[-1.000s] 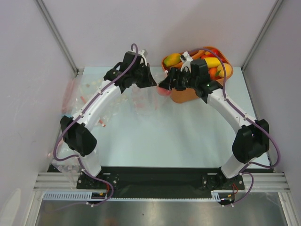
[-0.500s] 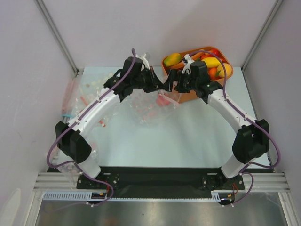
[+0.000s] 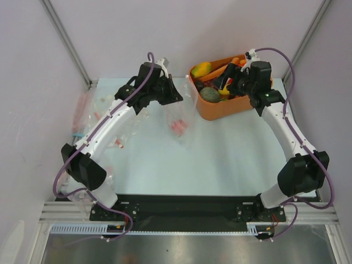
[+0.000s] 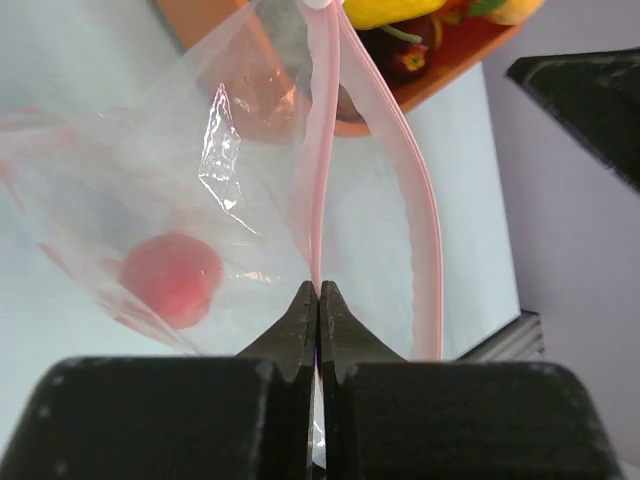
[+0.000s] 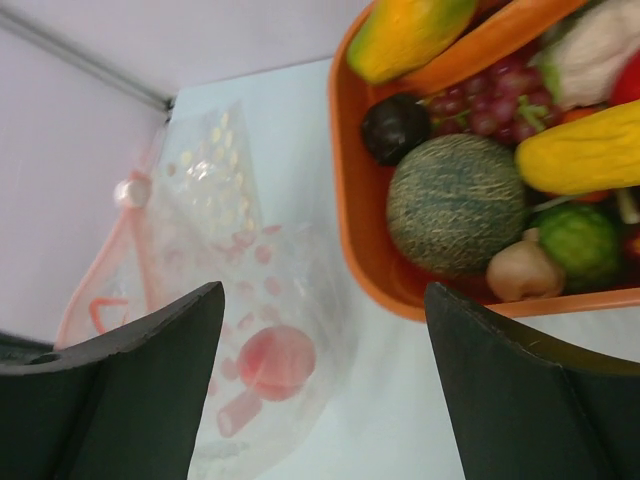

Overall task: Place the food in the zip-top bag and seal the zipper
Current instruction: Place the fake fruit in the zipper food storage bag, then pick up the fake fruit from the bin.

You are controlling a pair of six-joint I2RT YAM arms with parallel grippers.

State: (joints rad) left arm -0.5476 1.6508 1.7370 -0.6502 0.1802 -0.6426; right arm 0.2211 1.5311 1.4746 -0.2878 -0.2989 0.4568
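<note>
The zip-top bag point(image 3: 179, 124) hangs from my left gripper point(image 3: 175, 97), which is shut on the zipper point(image 4: 322, 150) at the bag's mouth edge; the mouth gapes open. One round red fruit point(image 4: 170, 278) lies inside the bag, and it also shows in the right wrist view point(image 5: 275, 362). My right gripper point(image 3: 224, 83) is open and empty, held over the near left part of the orange tub point(image 3: 220, 110). The tub holds the other food: a netted green melon point(image 5: 455, 205), a yellow piece point(image 5: 590, 150), a mango point(image 5: 410, 35), grapes point(image 5: 490, 100) and several more.
More crumpled clear bags point(image 3: 82, 110) lie along the table's left side against the left wall. The orange tub stands at the back right, near the back wall. Walls close in the table on three sides.
The right gripper let the red fruit go into the bag, opened, and drew back right over the tub. The left gripper kept hold of the bag's mouth and shifted slightly.
</note>
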